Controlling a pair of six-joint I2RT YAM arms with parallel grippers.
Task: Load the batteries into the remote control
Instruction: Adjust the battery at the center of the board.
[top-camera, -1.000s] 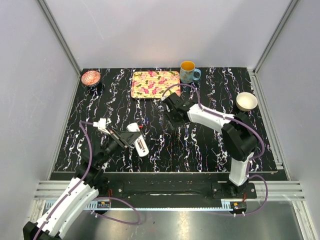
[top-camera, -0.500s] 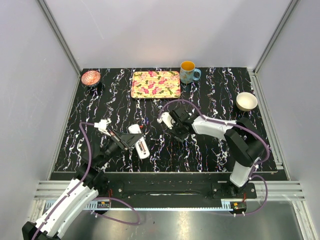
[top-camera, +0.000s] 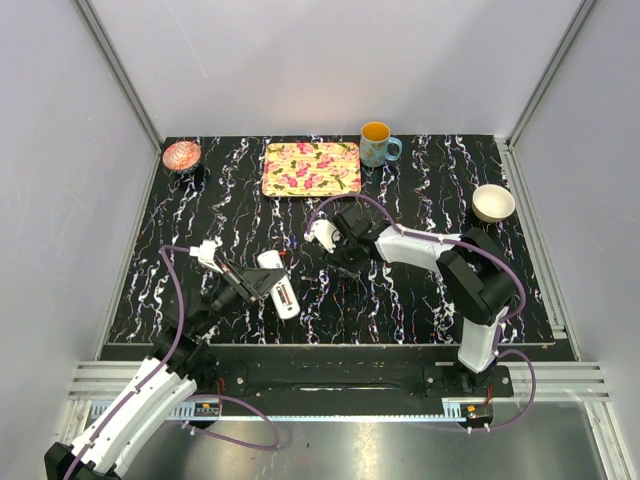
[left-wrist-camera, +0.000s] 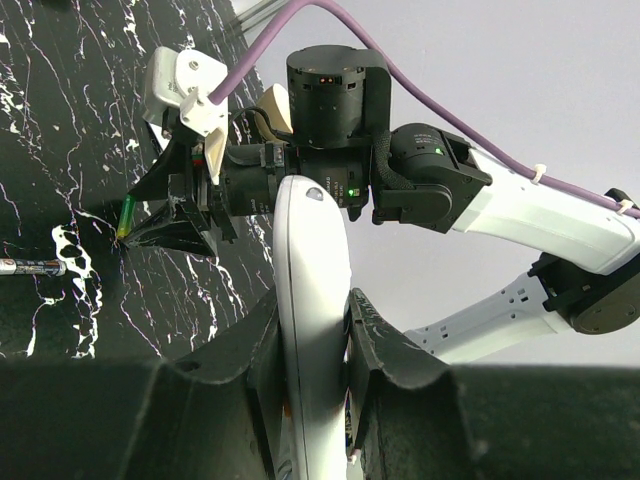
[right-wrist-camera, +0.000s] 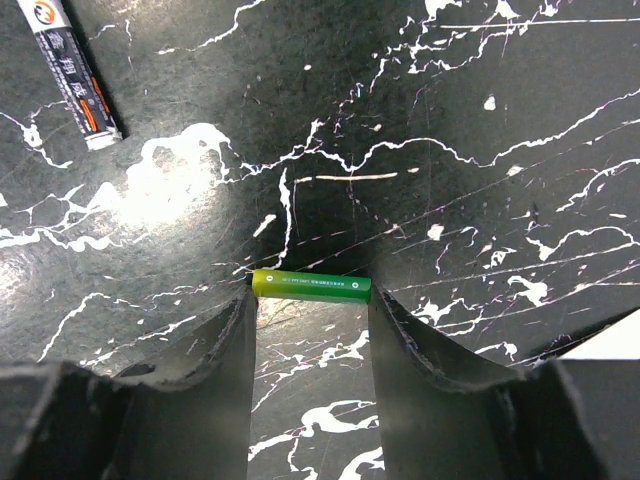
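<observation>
While the left hand (left-wrist-camera: 312, 335) clamps the remote control (left-wrist-camera: 305, 230), the right hand (right-wrist-camera: 310, 312) pinches the greenish battery (right-wrist-camera: 311, 287).
That battery spans the right fingertips end to end, touching both, low by the counter (right-wrist-camera: 500, 150). The second battery (right-wrist-camera: 80, 75) lies flat on the counter, well apart from that hand.

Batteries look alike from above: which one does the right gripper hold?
The green battery, clamped end to end in the right gripper; the dark, red-printed battery lies free on the table.
</observation>
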